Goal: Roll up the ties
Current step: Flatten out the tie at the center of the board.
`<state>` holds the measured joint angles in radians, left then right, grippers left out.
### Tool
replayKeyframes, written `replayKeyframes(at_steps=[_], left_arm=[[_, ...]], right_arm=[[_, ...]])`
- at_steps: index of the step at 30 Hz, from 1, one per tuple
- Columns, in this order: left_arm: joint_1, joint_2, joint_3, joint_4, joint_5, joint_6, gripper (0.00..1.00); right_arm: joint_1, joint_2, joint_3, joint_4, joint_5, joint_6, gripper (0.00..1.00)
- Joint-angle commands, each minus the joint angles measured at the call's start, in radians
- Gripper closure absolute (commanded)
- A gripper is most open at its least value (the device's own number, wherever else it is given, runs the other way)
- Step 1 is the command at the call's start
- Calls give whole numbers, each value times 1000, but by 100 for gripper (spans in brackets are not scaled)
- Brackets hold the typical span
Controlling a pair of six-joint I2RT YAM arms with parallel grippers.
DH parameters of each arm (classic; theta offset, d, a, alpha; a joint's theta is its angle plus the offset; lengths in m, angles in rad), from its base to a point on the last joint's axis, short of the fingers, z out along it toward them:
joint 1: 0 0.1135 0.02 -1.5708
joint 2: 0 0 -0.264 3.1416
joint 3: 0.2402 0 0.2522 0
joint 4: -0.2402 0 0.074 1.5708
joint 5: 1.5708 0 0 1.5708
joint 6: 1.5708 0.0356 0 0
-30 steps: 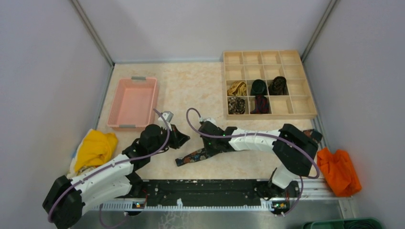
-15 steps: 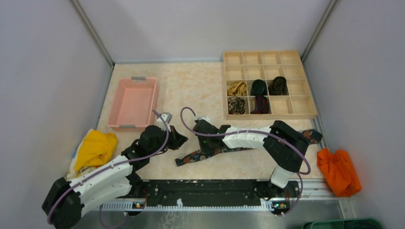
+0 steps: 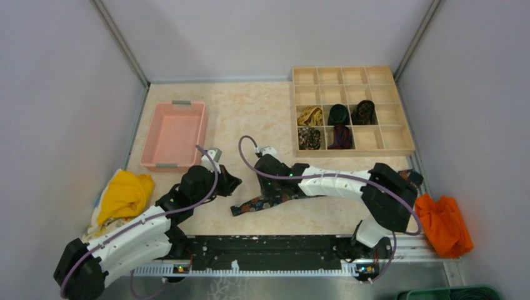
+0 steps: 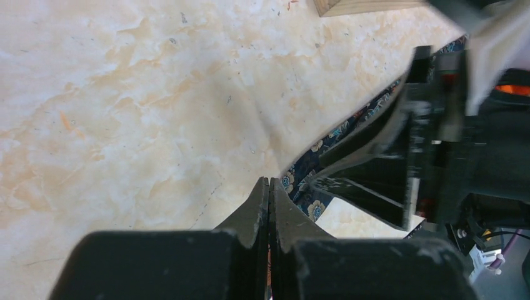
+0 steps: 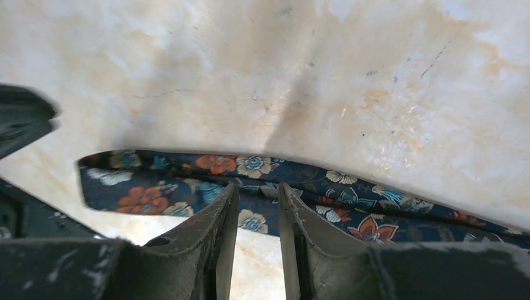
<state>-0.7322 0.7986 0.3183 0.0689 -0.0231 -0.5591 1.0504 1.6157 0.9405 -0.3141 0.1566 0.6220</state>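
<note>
A dark floral tie (image 3: 253,204) lies flat as a long strip on the table, running from its wide end at centre front to under the right arm. It also shows in the left wrist view (image 4: 312,181) and the right wrist view (image 5: 350,200). My right gripper (image 3: 270,192) hovers over the tie near its wide end, its jaws a narrow gap apart with nothing between them (image 5: 257,187). My left gripper (image 3: 236,184) is shut and empty just behind the tie's end (image 4: 269,182). Several rolled ties sit in the wooden box: gold (image 3: 310,116), black-green (image 3: 339,114), red-black (image 3: 340,136).
The wooden compartment box (image 3: 400,134) stands at the back right. A pink tray (image 3: 175,134) stands at the left. A yellow cloth (image 3: 125,194) lies at the front left and an orange cloth (image 3: 444,222) at the front right. Grey walls close in the table.
My right wrist swung a little left and then partly back over the tie. My left gripper drifted slightly left. The tie lies as before.
</note>
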Motion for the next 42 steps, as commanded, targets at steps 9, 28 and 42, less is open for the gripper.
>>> replayKeyframes(at_steps=[9,28,42], left_arm=[[10,-15,4,-21,-40,28,100],[17,-9,-4,-26,-32,32,100],[18,-39,1,-27,-26,16,100]], right_arm=[[49,-115,-60,-88,29,13,72],[71,4,-93,-89,16,68,76],[128,5,57,-190,149,45,71]])
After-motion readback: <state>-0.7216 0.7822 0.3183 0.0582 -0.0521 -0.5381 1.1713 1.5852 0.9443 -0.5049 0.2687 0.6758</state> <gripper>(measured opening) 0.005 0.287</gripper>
